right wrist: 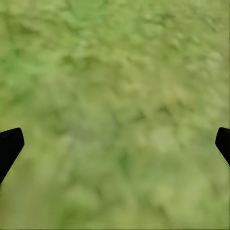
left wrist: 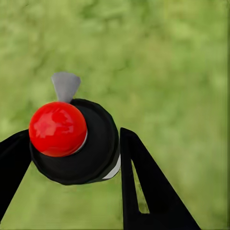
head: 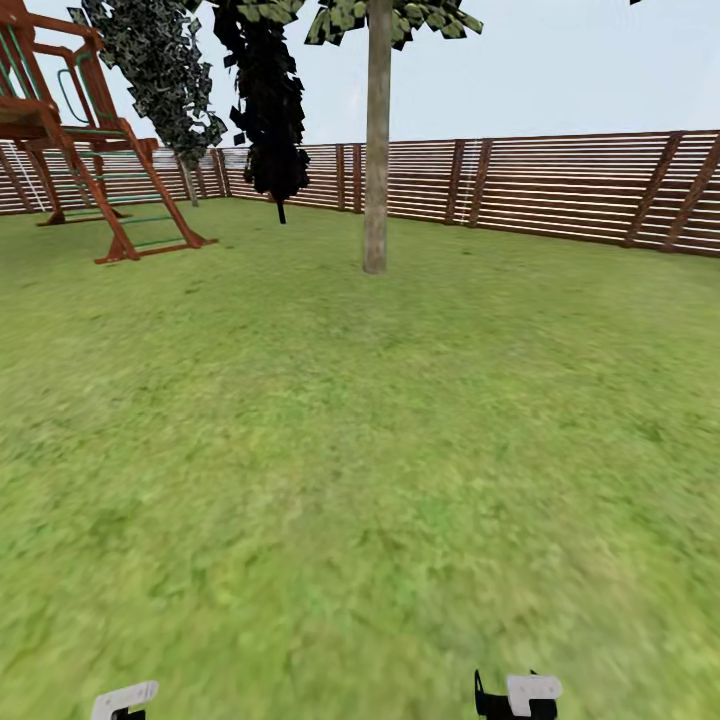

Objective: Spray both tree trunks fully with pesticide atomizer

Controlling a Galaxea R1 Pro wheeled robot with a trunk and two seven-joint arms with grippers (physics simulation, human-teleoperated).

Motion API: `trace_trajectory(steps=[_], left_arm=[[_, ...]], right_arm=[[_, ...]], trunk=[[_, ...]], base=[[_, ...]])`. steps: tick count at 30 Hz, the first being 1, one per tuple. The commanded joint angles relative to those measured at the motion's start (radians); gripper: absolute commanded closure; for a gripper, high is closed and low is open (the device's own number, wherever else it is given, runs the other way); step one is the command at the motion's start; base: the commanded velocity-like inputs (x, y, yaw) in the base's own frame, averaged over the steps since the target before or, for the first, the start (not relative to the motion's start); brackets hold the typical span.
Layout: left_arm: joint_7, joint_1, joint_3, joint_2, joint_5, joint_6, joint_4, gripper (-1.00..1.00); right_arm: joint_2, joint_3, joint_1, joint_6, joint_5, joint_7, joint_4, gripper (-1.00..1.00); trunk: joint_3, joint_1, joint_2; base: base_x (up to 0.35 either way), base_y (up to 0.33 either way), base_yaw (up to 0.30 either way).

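Note:
My left gripper (left wrist: 72, 151) is shut on the pesticide atomizer (left wrist: 76, 143), a black round body with a red ball top and a grey nozzle, held over the grass floor (left wrist: 167, 72). My right gripper (right wrist: 116, 143) is open over bare grass, with nothing between its fingertips. In the head view both grippers sit at the bottom edge, the left (head: 125, 700) and the right (head: 515, 695). A tree with a straight grey-brown tree trunk (head: 376, 150) stands ahead on the lawn. A second leafy tree (head: 160, 70) stands farther back on the left, by the fence.
A brown slatted wooden fence (head: 560, 185) closes the garden at the back. A wooden play frame with a ladder (head: 90, 150) stands at the far left. A dark narrow conifer (head: 270, 110) stands near the fence. Open lawn (head: 360, 450) lies between me and the nearer trunk.

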Motion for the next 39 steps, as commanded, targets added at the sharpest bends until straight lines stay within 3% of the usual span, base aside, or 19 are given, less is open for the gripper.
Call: trace_trajectory(steps=[1, 39], left_arm=[[0.000, 0.000, 0.000, 0.000, 0.000, 0.000, 0.000, 1.00], [0.000, 0.000, 0.000, 0.000, 0.000, 0.000, -0.001, 1.00]], right_arm=[[0.000, 0.000, 0.000, 0.000, 0.000, 0.000, 0.000, -1.00], [0.000, 0.000, 0.000, 0.000, 0.000, 0.000, 0.000, -1.00]], trunk=[[0.000, 0.000, 0.000], [0.000, 0.000, 0.000]], base=[[0.339, 0.000, 0.000], [0.339, 0.000, 0.000]])
